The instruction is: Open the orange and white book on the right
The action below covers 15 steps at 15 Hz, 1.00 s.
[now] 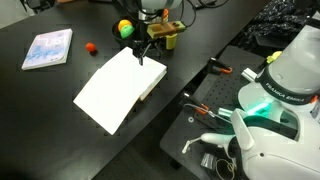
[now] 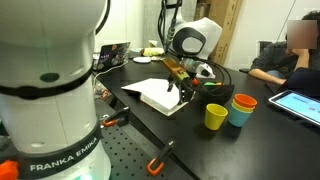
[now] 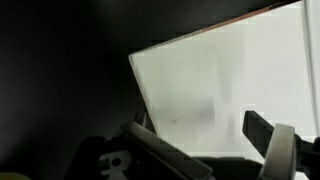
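Swing the raised cover [image 1: 125, 75] of the book [image 1: 105, 100] — on the counter [image 1: 40, 110], half open — over in a gentle arc. The hand is open, not pinching the cover, so go slowly.

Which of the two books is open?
The thick book showing plain white pages, at the gripper; the thin pale blue-white book lies closed, apart.
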Tool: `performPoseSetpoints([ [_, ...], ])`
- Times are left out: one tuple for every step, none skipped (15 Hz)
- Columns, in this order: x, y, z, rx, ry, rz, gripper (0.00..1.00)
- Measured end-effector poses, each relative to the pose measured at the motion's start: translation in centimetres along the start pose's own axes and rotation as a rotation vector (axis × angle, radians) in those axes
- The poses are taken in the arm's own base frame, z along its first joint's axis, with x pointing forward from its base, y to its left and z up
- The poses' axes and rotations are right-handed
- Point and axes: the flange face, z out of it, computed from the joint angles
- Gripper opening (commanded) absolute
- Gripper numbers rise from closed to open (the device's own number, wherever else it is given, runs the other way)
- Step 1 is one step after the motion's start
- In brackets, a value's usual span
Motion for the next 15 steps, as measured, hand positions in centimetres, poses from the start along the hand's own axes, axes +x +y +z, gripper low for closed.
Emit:
performPoseSetpoints([
  [0.1, 0.2, 0.3, 0.002, -0.005, 0.001, 1.00],
  [0.1, 0.3, 0.5, 0.006, -0.009, 0.004, 1.00],
  [0.1, 0.3, 0.7, 0.011, -0.014, 0.008, 1.00],
  [0.0, 0.1, 1.0, 0.020, -0.017, 0.010, 1.00],
  [-0.1, -0.2, 1.1, 0.029, -0.020, 0.010, 1.00],
  [-0.2, -0.3, 1.3, 0.035, -0.022, 0.010, 1.00],
  [-0.2, -0.3, 1.3, 0.041, -0.023, 0.009, 1.00],
  [-0.3, -0.3, 1.4, 0.046, -0.023, 0.008, 1.00],
  [-0.3, -0.3, 1.4, 0.050, -0.023, 0.006, 1.00],
  [-0.3, -0.4, 1.4, 0.052, -0.023, 0.005, 1.00],
  [-0.3, -0.5, 1.4, 0.054, -0.023, 0.004, 1.00],
  [-0.3, -0.6, 1.4, 0.056, -0.022, 0.002, 1.00],
  [-0.3, -0.8, 1.3, 0.057, -0.021, -0.001, 1.00],
  [-0.4, -1.0, 1.3, 0.059, -0.020, -0.006, 1.00],
  [-0.4, -1.3, 1.2, 0.060, -0.018, -0.012, 1.00],
])
